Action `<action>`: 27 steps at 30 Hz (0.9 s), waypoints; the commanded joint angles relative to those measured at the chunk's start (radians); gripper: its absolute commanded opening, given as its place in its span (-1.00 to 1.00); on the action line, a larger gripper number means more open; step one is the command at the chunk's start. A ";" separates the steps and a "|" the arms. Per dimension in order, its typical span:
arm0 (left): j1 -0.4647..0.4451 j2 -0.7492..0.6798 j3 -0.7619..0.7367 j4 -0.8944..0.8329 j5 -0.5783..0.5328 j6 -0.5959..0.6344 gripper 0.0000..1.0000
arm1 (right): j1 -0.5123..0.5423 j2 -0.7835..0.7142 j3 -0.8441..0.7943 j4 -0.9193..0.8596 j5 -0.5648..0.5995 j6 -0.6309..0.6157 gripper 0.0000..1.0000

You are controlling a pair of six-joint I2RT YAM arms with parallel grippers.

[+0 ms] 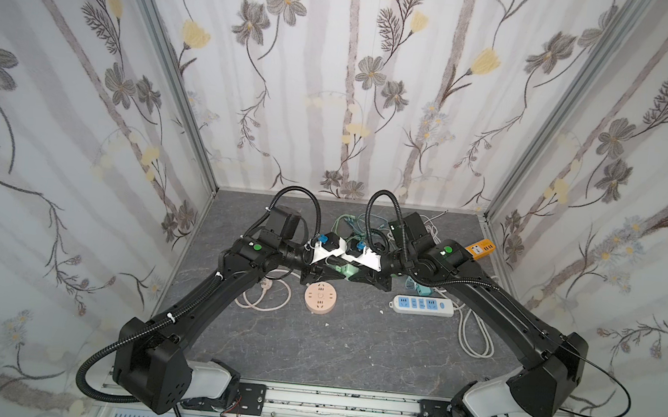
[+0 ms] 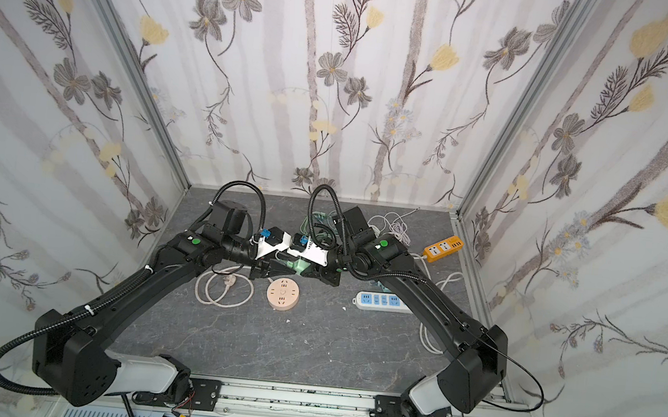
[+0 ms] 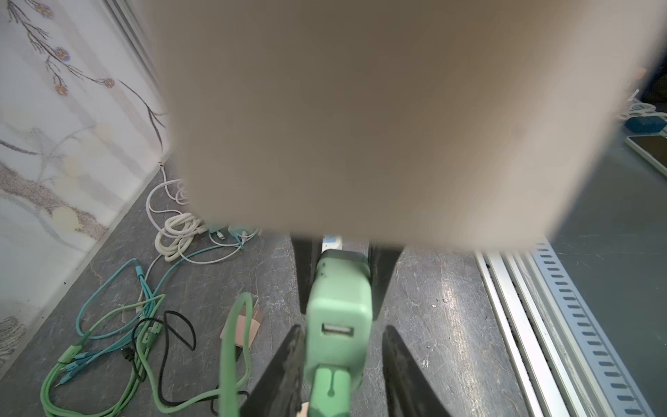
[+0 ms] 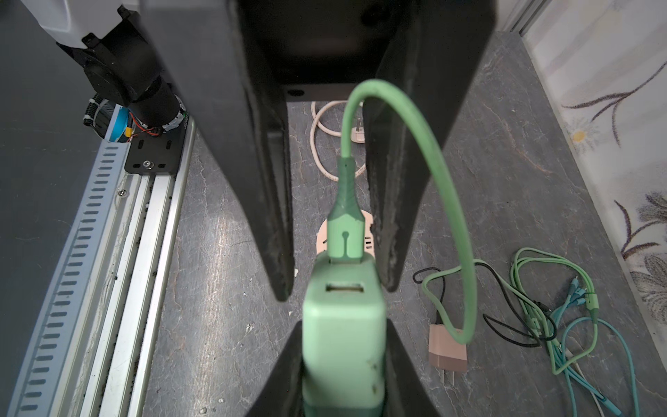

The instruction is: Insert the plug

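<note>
The right gripper (image 4: 344,325) clamped the charger (image 4: 343,355) near the round socket (image 1: 320,297). The plug (image 4: 344,234) sat in one charger port. The left gripper (image 3: 343,329) straddled it, jaws parted, not gripping.

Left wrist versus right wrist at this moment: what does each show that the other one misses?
Only the left wrist: a blurred beige mass filling its upper part, and a coiled white cable by the wall. Only the right wrist: a looped beige cord, and an arm base bolted to the rail. Both: the green charger clamped in the right pincer, the green plug at its end between the parted fingers of the left pincer, one empty USB port, and the green cable tangle.
</note>
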State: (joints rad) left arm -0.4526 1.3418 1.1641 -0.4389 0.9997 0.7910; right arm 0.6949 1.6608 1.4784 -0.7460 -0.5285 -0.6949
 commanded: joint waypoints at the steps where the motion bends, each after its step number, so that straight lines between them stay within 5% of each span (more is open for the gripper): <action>1: -0.001 0.016 0.026 -0.079 0.018 0.069 -0.31 | 0.005 0.005 0.022 0.014 -0.052 -0.026 -0.95; 16: -0.002 0.053 0.038 -0.091 0.047 0.079 -0.28 | 0.023 0.059 0.092 0.035 -0.107 -0.025 -0.97; 27: 0.028 -0.003 -0.029 -0.012 0.023 0.068 -1.00 | 0.013 0.046 0.050 0.105 -0.123 0.016 -0.91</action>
State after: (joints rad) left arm -0.4332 1.3579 1.1568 -0.4915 1.0485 0.8520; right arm 0.7048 1.7123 1.5345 -0.8211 -0.5663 -0.6926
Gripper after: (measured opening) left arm 0.107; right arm 0.269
